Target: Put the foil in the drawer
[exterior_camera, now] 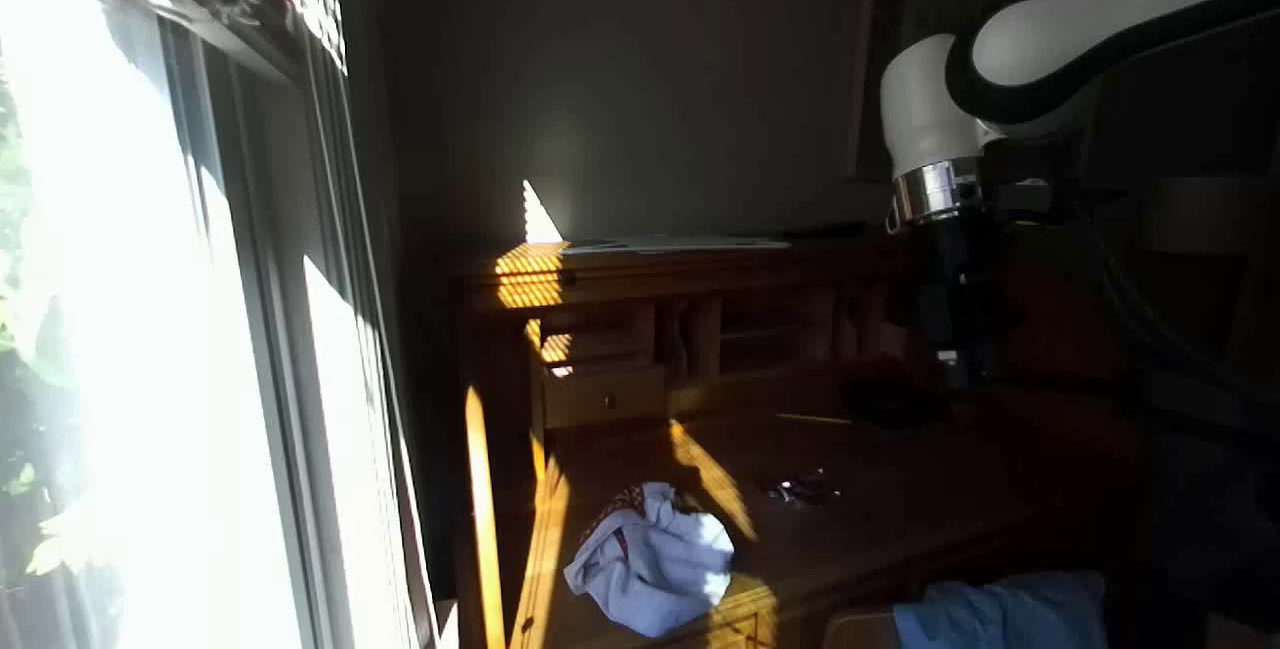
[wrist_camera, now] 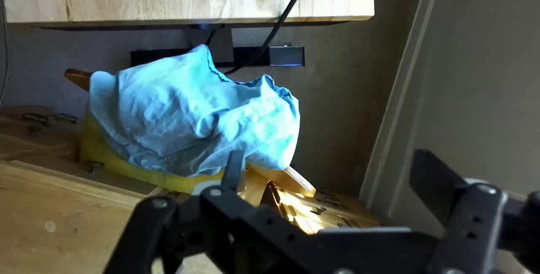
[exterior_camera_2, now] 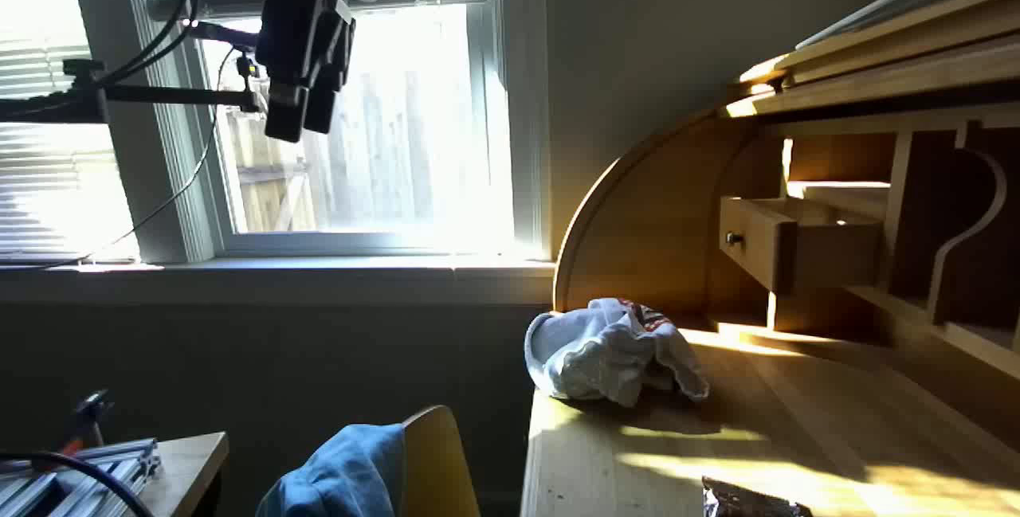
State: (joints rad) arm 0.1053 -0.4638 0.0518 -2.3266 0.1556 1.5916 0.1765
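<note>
The foil (exterior_camera: pixel 805 489) is a small crumpled shiny piece lying on the desk top, right of the white cloth. It also shows at the bottom edge of an exterior view (exterior_camera_2: pixel 749 499), partly cut off. The small wooden drawer (exterior_camera_2: pixel 757 242) with a round knob is pulled out of the desk's upper shelf unit; it also shows in an exterior view (exterior_camera: pixel 605 399). My gripper (wrist_camera: pixel 329 168) is open with nothing between its fingers. It hangs high above and apart from the foil and drawer, dark in both exterior views (exterior_camera: pixel 967 379) (exterior_camera_2: pixel 301 123). The wrist view shows neither foil nor drawer.
A white cloth (exterior_camera_2: pixel 613 354) lies bunched on the desk (exterior_camera_2: pixel 582 453), left of the foil; it also shows in an exterior view (exterior_camera: pixel 655 559). A chair with a blue cloth (wrist_camera: pixel 198 113) stands at the desk front. A window (exterior_camera_2: pixel 366 127) is beside the desk.
</note>
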